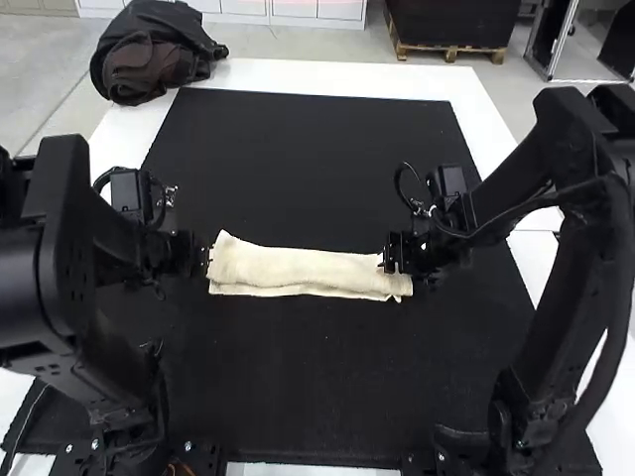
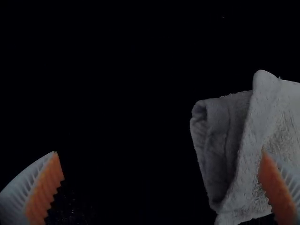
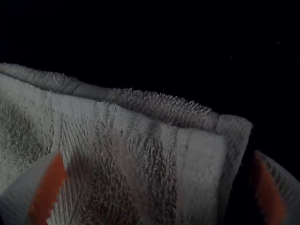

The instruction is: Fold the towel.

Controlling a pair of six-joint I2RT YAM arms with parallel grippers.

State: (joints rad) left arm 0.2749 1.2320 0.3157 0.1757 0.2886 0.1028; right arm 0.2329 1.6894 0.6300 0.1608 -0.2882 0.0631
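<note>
The left claw (image 2: 160,152) is standing released beside one end of the towel (image 1: 298,268); the right claw (image 3: 158,152) is standing released at the other end, its jaws spread wide. The towel is lying on the black mat (image 1: 317,178) on the bench (image 1: 327,77) as a long, narrow folded strip, a lower layer showing along its near edge. I am judging the lengthwise fold to be made, the crosswise fold to be pending. Next, I am planning to clench all layers at one end, then carry them over. I am finding no readable writing on the towel.
</note>
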